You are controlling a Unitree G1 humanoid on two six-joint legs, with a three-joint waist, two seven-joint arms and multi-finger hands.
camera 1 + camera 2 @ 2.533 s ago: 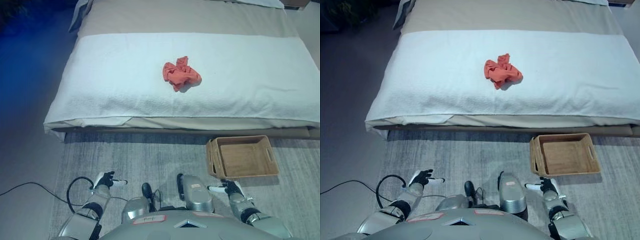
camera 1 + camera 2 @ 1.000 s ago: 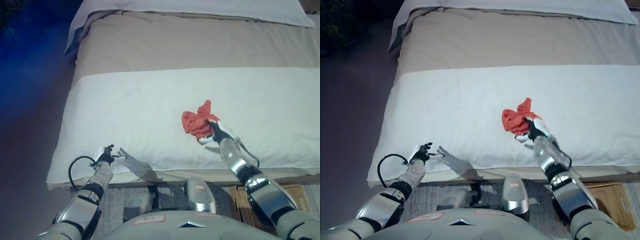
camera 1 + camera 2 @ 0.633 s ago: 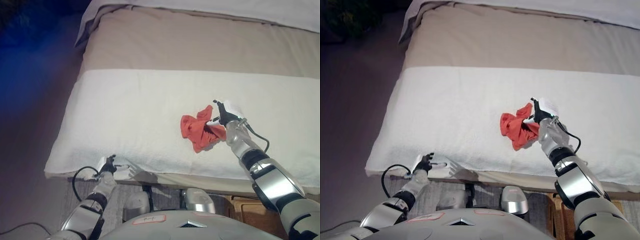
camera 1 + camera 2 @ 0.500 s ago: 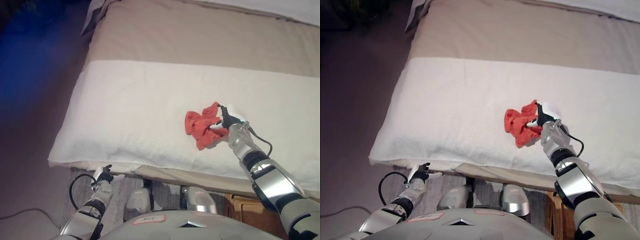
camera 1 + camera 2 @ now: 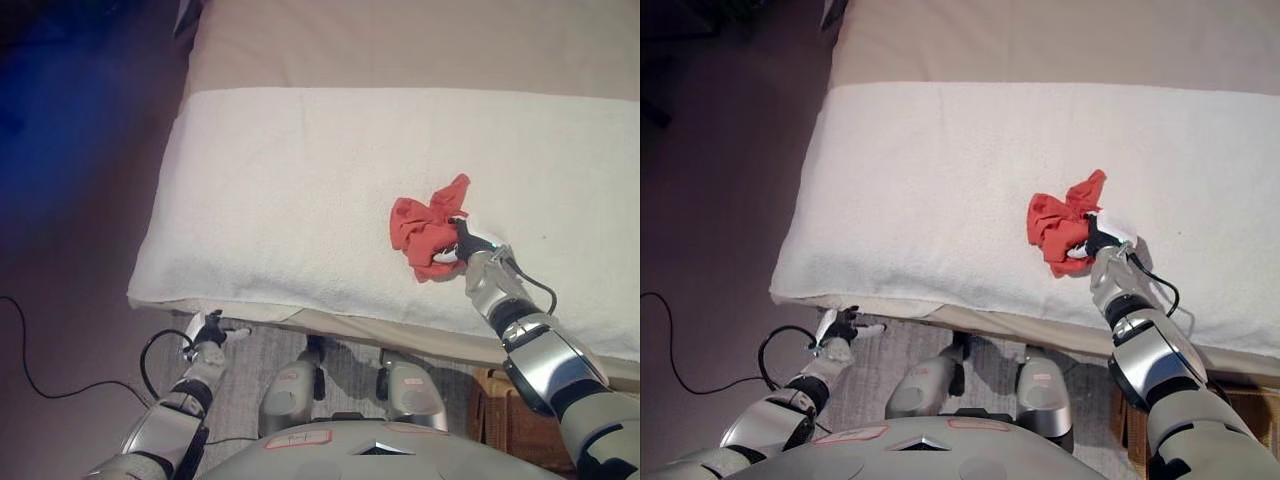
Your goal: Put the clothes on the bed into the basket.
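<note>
A crumpled red cloth (image 5: 422, 228) lies on the white blanket (image 5: 300, 190) of the bed, near its front edge. My right hand (image 5: 462, 246) is at the cloth's right side, its fingers spread against the fabric and starting to close. The cloth still rests on the blanket. My left hand (image 5: 209, 331) hangs low, in front of the bed's front left corner and over the rug, fingers relaxed and empty. A corner of the wicker basket (image 5: 493, 398) shows on the floor at the lower right, mostly hidden behind my right arm.
The bed's beige sheet (image 5: 400, 40) lies beyond the white blanket. A grey rug (image 5: 245, 360) covers the floor under the bed's front edge. Dark floor lies to the left of the bed.
The view has shifted down and nearer the bed's front edge. My right hand has stayed on the red cloth and is starting to close on it. My left hand has stayed below the bed's edge.
</note>
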